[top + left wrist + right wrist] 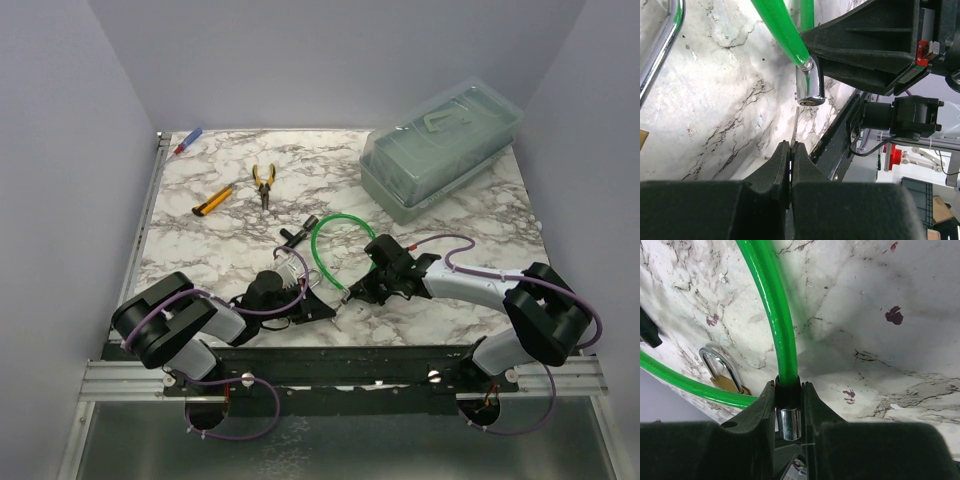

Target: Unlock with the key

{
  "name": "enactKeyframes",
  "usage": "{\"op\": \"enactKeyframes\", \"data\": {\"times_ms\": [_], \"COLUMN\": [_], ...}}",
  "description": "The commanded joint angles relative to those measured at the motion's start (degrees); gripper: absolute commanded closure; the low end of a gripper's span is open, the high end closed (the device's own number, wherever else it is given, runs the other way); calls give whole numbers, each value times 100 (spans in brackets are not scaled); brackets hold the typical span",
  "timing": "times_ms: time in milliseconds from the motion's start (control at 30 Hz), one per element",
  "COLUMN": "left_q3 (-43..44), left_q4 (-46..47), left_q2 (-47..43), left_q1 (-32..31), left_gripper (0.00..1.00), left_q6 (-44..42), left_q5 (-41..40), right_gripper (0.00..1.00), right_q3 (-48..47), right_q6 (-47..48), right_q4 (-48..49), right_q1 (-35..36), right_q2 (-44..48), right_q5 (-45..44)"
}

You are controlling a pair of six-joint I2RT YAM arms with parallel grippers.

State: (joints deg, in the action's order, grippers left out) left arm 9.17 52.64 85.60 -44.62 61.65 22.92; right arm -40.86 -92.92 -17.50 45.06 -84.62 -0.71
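Here, the left gripper has its fingers pressed together on the key. Only a thin silver blade sticks out past the fingertips. Its long axis lies roughly level with the table, running left to right, and the tip points right, at the open face of the silver end of the green cable. The tip sits just beside that face; I cannot tell whether they touch.

The right gripper is clamped on the cable's black collar, just behind the silver end, and holds it facing left toward the key. Both meet at the near middle of the table, between the two arms. From the clamp the cable runs off in a loop toward the far side. A small brass padlock with a silver shackle lies flat beside the cable, close to the left gripper.

Further off, pliers and a yellow knife lie at the far left, and a clear plastic box stands at the far right.
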Motion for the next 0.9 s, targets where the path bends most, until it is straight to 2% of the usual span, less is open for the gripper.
{"op": "enactKeyframes", "data": {"times_ms": [0,867], "left_q3": [15,-13], "left_q4": [207,332], "left_q2": [-17,-155], "left_q1": [30,30], "left_gripper": [100,100], "left_q6": [-26,63], "left_q5": [-77,1], "right_gripper": [100,100], "right_q3": [-10,-61], "right_q6": [-34,99], "right_q4": [269,307], "right_q1": [21,22], "right_q2": [114,-90], "right_q5": [229,101]}}
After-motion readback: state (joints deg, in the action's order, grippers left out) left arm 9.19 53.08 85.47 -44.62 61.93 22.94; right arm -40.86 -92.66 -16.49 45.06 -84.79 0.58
